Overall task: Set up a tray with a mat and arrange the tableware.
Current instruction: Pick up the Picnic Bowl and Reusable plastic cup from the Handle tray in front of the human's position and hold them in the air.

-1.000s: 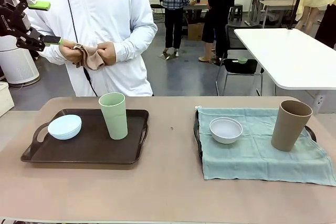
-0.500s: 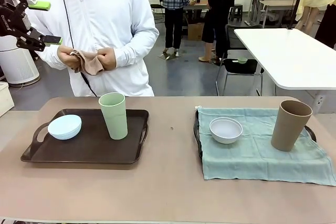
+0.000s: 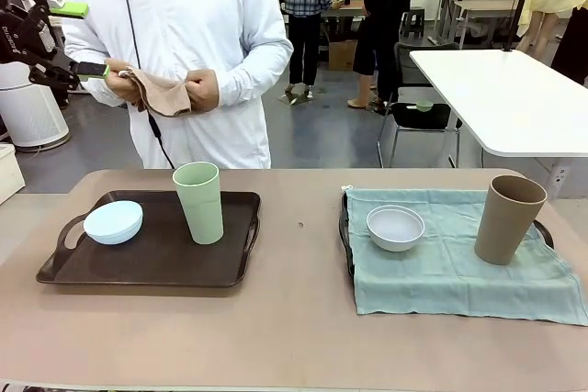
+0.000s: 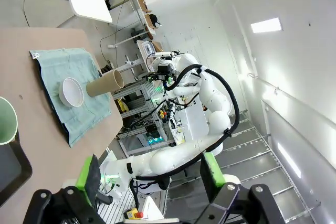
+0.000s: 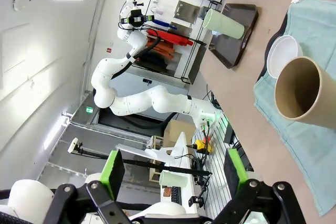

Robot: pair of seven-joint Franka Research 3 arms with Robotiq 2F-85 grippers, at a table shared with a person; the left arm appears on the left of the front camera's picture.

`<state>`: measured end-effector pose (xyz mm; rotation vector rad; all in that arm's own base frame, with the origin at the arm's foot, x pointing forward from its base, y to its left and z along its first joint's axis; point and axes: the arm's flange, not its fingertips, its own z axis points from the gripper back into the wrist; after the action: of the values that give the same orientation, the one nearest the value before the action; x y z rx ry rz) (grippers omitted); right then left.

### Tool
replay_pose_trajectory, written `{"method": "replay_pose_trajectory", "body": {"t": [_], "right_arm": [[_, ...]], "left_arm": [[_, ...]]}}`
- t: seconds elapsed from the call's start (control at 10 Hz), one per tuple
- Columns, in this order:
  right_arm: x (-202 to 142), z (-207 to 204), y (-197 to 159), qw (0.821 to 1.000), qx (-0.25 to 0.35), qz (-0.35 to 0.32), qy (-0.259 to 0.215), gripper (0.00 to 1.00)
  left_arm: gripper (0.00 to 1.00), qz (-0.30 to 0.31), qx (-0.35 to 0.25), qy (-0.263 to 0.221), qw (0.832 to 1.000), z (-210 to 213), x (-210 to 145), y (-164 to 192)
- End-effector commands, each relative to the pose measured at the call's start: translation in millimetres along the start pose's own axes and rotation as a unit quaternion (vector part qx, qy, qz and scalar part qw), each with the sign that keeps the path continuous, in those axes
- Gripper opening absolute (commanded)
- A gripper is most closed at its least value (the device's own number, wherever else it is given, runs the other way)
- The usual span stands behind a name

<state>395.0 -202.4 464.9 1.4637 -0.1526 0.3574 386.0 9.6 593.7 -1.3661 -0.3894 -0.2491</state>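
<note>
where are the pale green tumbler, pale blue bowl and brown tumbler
pale green tall tumbler [image 3: 199,208]: front view, middle of its side
pale blue small round bowl [image 3: 113,222]: front view, its centre
brown tall tumbler [image 3: 505,227]: front view, middle of its side

The pale green tumbler [image 3: 199,202] and brown tumbler [image 3: 508,219] look matt, perhaps plastic, the pale blue bowl [image 3: 113,222] and greyish white bowl [image 3: 395,228] smooth and faintly shiny, the dark tray [image 3: 156,262] smooth and slightly glossy, the teal mat [image 3: 450,274] soft creased cloth, the table [image 3: 294,332] matt.
</note>
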Motion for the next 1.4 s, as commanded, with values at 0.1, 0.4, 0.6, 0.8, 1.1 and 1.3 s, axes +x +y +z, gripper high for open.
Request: {"method": "replay_pose_trajectory", "body": {"t": [0.1,0.4,0.6,0.8,1.1,1.3], "right_arm": [[0,2,1,1.000,0.000,0.007,-0.001,1.00],[0,2,1,1.000,0.000,0.007,-0.001,1.00],[0,2,1,1.000,0.000,0.007,-0.001,1.00],[0,2,1,1.000,0.000,0.007,-0.001,1.00],[51,-47,60,0.985,-0.112,0.108,0.069,1.00],[120,-121,116,0.935,-0.259,0.223,0.100,1.00]], "left_arm": [[1.00,-0.009,-0.010,-0.005,1.000,0,1,0],[1.00,-0.009,-0.010,-0.005,1.000,0,1,0],[1.00,-0.009,-0.010,-0.005,1.000,0,1,0],[1.00,-0.009,-0.010,-0.005,1.000,0,1,0],[1.00,-0.086,0.177,0.068,0.978,1,14,-31],[1.00,-0.133,0.314,0.108,0.934,3,33,-63]]}}
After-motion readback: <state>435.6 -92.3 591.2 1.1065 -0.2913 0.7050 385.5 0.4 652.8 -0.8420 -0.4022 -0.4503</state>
